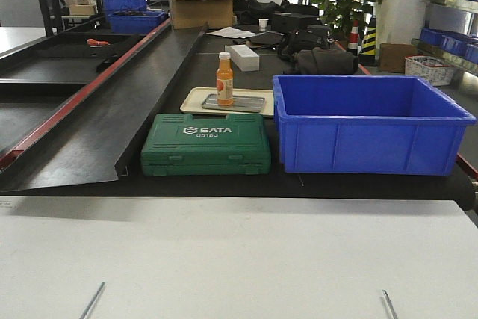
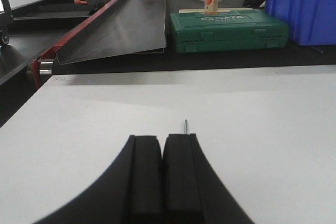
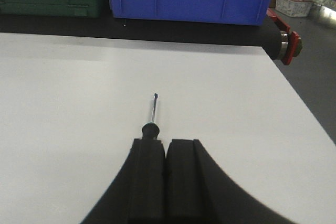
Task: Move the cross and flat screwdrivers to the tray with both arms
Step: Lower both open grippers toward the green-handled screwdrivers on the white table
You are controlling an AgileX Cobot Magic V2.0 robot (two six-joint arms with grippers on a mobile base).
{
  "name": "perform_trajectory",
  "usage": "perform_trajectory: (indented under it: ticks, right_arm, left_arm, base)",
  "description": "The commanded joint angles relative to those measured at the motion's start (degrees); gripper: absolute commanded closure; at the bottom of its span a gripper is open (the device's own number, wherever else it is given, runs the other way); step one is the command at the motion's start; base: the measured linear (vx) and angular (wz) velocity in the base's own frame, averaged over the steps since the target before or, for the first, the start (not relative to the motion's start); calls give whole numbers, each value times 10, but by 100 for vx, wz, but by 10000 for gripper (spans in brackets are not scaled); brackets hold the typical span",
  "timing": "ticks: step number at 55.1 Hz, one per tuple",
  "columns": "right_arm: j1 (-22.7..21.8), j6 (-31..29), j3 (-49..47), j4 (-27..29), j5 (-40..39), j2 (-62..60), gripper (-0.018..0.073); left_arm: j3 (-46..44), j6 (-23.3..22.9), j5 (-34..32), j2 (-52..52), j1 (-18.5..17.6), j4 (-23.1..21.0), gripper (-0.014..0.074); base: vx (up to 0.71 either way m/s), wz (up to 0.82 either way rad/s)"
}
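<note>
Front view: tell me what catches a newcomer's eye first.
A big blue bin stands right on the black bench, a green tool case to its left, an orange bottle behind the case. Low in frame, against the white table, only the thin shafts of the left screwdriver and right screwdriver show.

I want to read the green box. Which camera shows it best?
The front-facing view: the whole green box shows, its white SATA lettering large. The left wrist view shows it dimmer; the right wrist view catches only part.

The bottom edge cuts off the handles of the left screwdriver (image 1: 92,300) and right screwdriver (image 1: 387,304)
</note>
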Motion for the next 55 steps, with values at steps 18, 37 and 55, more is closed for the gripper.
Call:
perform_trajectory:
  ticks: [18,37,55]
  right_arm:
    - [-1,47,5,50,-166,-3,567]
    - [-1,50,4,49,-339,-3,567]
    - [-1,70,-69,82,-427,-1,566]
  left_arm:
    - [-17,-3,-215,-2,1,-1,602]
    - [-58,-8,-233,-2,1,-1,602]
    - [-169,-4,-183,2,1,-1,601]
  base:
    - [0,0]
    - [0,0]
    - [0,0]
